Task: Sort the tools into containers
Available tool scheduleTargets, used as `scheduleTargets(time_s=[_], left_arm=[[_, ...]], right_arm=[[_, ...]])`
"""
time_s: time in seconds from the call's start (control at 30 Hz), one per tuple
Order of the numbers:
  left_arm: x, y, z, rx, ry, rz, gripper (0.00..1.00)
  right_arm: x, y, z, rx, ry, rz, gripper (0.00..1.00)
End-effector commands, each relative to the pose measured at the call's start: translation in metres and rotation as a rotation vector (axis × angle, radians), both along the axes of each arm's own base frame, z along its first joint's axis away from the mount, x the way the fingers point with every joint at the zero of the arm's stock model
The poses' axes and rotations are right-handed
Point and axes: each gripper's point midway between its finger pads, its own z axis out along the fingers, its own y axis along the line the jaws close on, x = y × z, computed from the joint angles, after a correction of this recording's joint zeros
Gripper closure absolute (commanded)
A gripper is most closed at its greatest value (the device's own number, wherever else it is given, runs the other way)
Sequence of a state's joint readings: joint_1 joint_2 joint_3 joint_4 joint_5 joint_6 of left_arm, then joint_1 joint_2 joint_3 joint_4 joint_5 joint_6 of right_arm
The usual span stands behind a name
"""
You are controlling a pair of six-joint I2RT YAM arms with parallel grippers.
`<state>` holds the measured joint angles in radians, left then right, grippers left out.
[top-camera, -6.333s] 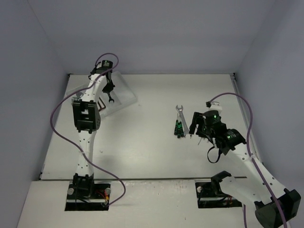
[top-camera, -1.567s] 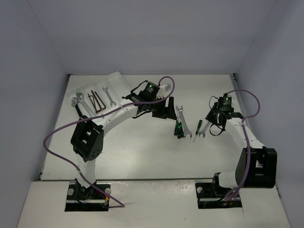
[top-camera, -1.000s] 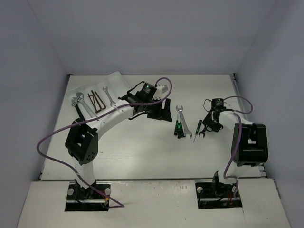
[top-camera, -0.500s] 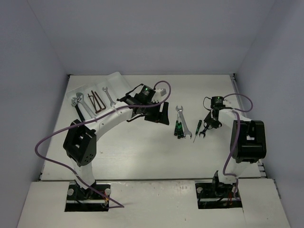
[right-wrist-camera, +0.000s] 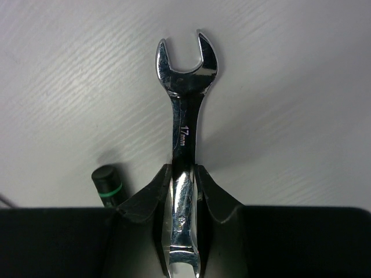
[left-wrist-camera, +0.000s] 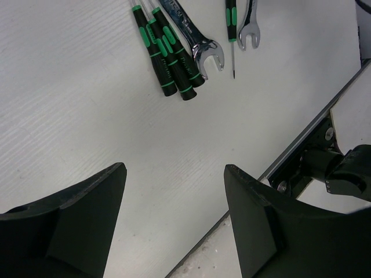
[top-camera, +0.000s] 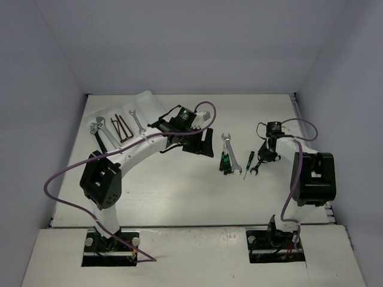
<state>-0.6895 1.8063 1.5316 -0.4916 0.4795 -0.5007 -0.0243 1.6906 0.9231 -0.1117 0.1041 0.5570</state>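
Observation:
My right gripper (right-wrist-camera: 182, 174) is shut on the shank of a silver 17 mm open-end wrench (right-wrist-camera: 184, 124), whose open head points away, low over the table. In the top view this gripper (top-camera: 262, 159) is at the right and the wrench head (top-camera: 254, 172) shows below it. A lone black screwdriver (top-camera: 247, 162) lies just left of it; its handle end (right-wrist-camera: 108, 183) shows beside my finger. My left gripper (top-camera: 200, 144) is open and empty above bare table (left-wrist-camera: 174, 168). Ahead of it lie three screwdrivers (left-wrist-camera: 167, 46) and a silver wrench (left-wrist-camera: 197, 41).
The white tray (top-camera: 146, 98) at the back left holds an adjustable wrench (top-camera: 96, 127), hex keys (top-camera: 122, 128) and an open-end wrench (top-camera: 137, 119). The screwdriver cluster (top-camera: 224, 162) and a wrench (top-camera: 226, 140) lie mid-table. The right arm base (left-wrist-camera: 342, 174) shows in the left wrist view.

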Motion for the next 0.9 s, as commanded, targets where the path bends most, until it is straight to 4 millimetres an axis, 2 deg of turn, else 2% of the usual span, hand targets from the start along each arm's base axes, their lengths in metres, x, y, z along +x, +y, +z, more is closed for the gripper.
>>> scheduleTargets(time_s=[0.0,0.13,0.33,0.4,0.67,0.87], left_arm=[[0.000,-0.027,0.052,-0.116,-0.109,-0.070,0.35],[0.000,-0.049,0.053,-0.167,-0.098,-0.099,0.35],[-0.002,-0.075,0.046,-0.223,-0.066,-0.119,0.35],[-0.004,-0.086,0.047,-0.253,-0.053,-0.125,0.35],[-0.005,-0.126,0.035,-0.364,-0.006,-0.146,0.35],[-0.005,-0.141,0.022,-0.401,0.033,-0.139,0.35]], right_arm=[[-0.004,0.019,0.031,0.069,-0.039,0.081,1.00],[0.001,0.030,0.048,0.105,-0.097,0.118,1.00],[-0.004,0.034,0.053,0.119,-0.117,0.133,1.00],[-0.004,0.046,0.056,0.135,-0.133,0.165,1.00],[-0.003,0.073,0.067,0.208,-0.182,0.214,1.00],[0.001,0.091,0.079,0.255,-0.222,0.244,1.00]])
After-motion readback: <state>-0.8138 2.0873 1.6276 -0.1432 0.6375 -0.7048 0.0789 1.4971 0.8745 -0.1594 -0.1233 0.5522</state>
